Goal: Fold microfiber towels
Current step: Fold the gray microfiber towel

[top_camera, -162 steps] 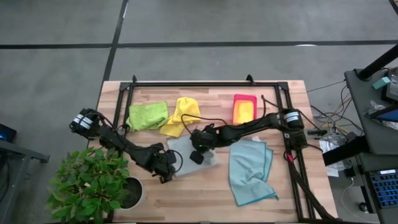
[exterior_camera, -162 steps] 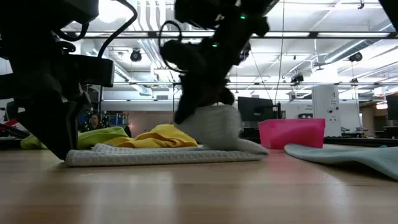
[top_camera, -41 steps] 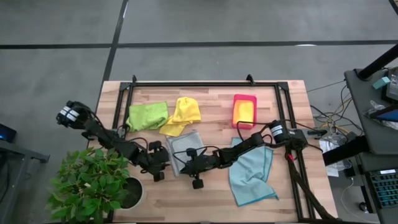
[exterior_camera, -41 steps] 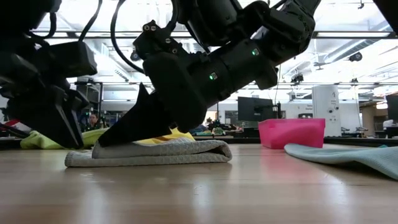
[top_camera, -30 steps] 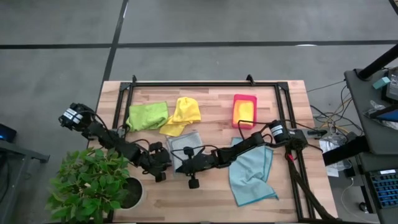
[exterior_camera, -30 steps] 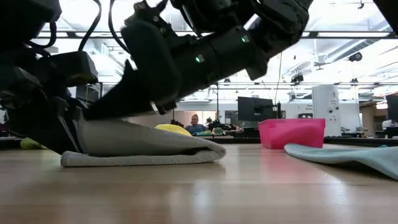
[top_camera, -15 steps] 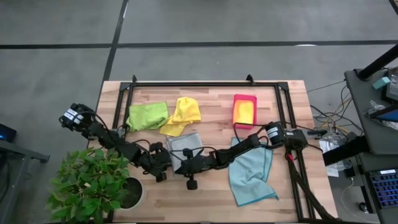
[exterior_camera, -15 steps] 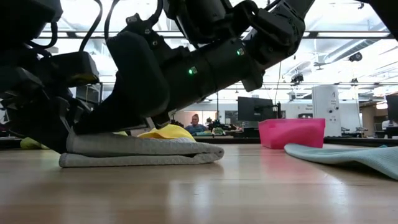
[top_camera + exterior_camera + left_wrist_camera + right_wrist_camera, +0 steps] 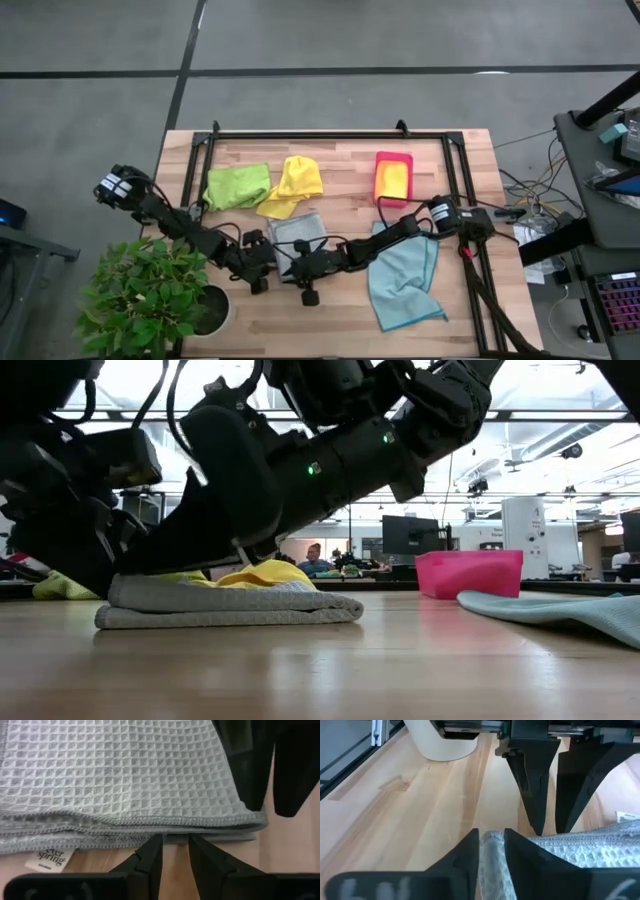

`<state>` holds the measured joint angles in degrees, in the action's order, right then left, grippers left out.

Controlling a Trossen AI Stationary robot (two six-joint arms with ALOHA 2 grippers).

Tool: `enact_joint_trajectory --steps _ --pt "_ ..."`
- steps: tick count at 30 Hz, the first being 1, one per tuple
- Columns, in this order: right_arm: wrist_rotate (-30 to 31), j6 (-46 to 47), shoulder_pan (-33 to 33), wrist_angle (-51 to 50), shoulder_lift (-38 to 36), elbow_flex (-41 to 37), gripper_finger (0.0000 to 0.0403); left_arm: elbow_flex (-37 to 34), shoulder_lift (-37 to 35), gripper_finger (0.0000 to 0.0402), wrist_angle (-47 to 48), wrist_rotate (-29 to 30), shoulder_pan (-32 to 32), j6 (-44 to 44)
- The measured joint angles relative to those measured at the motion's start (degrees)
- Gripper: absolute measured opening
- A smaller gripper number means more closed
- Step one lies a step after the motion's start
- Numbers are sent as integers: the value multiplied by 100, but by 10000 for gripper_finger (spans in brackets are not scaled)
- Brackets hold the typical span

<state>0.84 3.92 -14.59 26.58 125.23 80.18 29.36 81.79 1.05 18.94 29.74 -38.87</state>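
From my remote seat, looking down on the worktop (image 9: 330, 320) and reading left to right: a potted plant (image 9: 150, 295) sits at the near left corner. The left end effector (image 9: 258, 272) rests low at the grey towel's (image 9: 300, 232) left edge; its wrist view shows narrow jaws with nothing between them, tips just short of the stacked hems. Behind lie the green towel (image 9: 237, 185) and the yellow towel (image 9: 292, 186). The grey towel lies doubled over, its layers running left to right. The right end effector (image 9: 305, 275) is at that towel's near edge, fingers narrowly parted with a cloth corner standing between them; I judge the grip is loosening. Both end effectors are about equally close; the fold's open hems face the left one. Further right lie the blue towel (image 9: 400, 275), unfolded, and the pink tray (image 9: 393, 176).
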Motion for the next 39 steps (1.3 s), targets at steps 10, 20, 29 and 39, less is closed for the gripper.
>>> enact_joint_trajectory --steps 10,20,29,39 --pt "17 -329 0 -1321 -625 -2 158 53 -278 79 158 7 0 0" --pt "12 -486 -50 -2731 -918 -58 182 81 -437 79 69 113 -11 -134" --pt "48 -391 -74 -2668 -572 -127 181 83 -428 79 36 180 -11 -138" --pt "47 -663 22 -2565 -464 -116 25 90 -422 79 37 929 -13 -83"
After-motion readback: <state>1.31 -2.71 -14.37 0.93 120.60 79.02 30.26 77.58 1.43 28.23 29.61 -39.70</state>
